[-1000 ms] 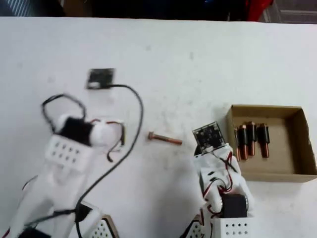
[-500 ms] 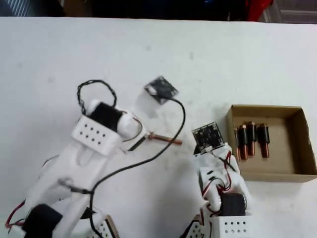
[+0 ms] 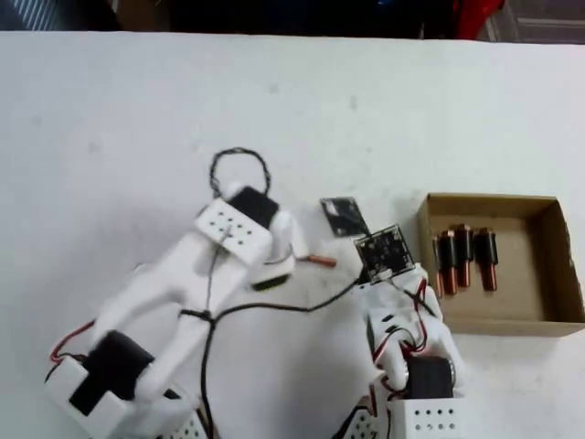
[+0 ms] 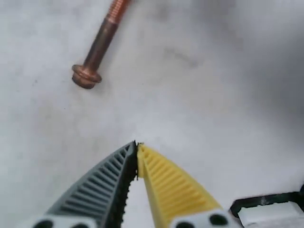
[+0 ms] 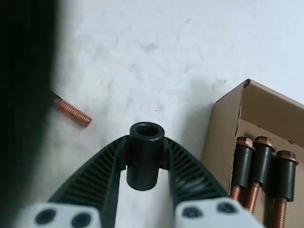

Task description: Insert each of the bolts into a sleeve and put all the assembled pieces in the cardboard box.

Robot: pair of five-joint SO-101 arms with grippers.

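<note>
A copper bolt [image 4: 100, 45] lies on the white table; its threaded end [image 3: 319, 261] sticks out from under the left arm. My left gripper [image 4: 137, 145] hovers just short of the bolt's head, its grey and yellow fingers shut with nothing between them. My right gripper [image 5: 145, 164] is shut on a black sleeve [image 5: 144, 154], held upright with its bore showing, beside the cardboard box [image 3: 539, 267]. Four bolts with sleeves on them [image 3: 464, 256] lie side by side in the box, three of them also seen as assembled pieces [image 5: 260, 166] from the right wrist.
The left arm [image 3: 206, 279] stretches across the table's middle, its black cable looping behind it. The right arm [image 3: 402, 338] stands close to the box's left wall. Open white table lies beyond both arms.
The left arm has swung rightward across the table and now covers the bolt's head end. The right arm, the sleeve and the box have not moved.
</note>
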